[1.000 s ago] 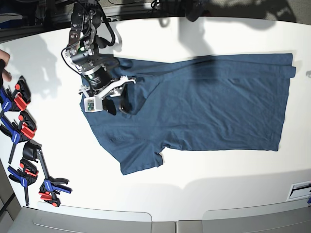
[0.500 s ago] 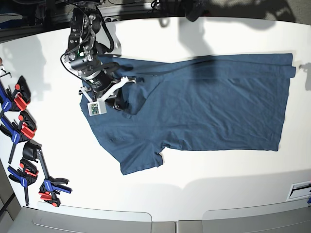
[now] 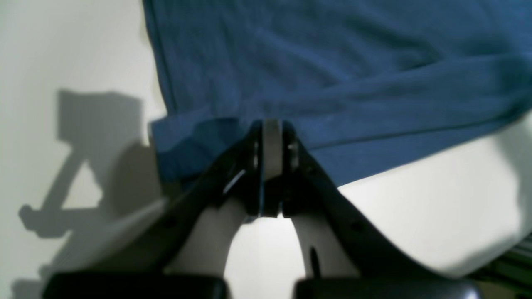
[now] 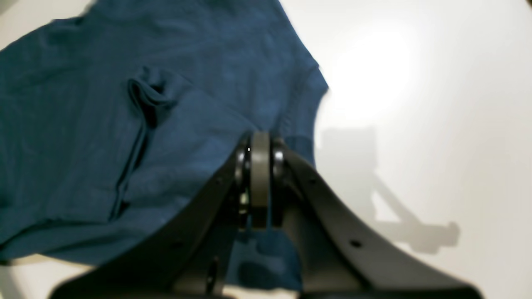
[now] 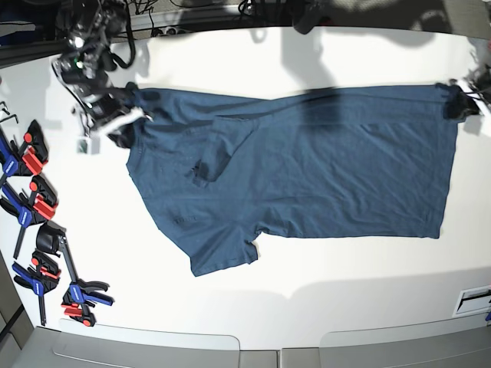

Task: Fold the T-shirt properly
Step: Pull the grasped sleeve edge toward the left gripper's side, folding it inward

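Since the earlier frames, the right gripper [image 5: 123, 130] has been moved from the chest area of the T-shirt [image 5: 307, 176] out to its far-left edge in the base view, near the shoulder, and the cloth there has not moved. At the opposite side the left gripper [image 5: 459, 103] has come into view at the upper hem corner.

Both grippers are shut but empty above the cloth. In the left wrist view the left gripper [image 3: 270, 166] is seen closed on nothing above a folded hem edge of the T-shirt [image 3: 332, 70]; in the right wrist view the right gripper [image 4: 259, 182] is closed with blue fabric of the T-shirt [image 4: 104, 124] lying below the empty jaws.

The T-shirt lies spread on the white table [image 5: 345, 307], collar end toward the clamps [image 5: 34, 207] at the left, one sleeve pointing to the front edge. A small bunched wrinkle is seen near the chest.

The cloth is judged to be light, soft and limp, not fragile. It will sag and stretch when it is lifted, so thin pinches may slip. A hold at seams, hem or shoulder corners is judged best, with both ends kept under even tension.
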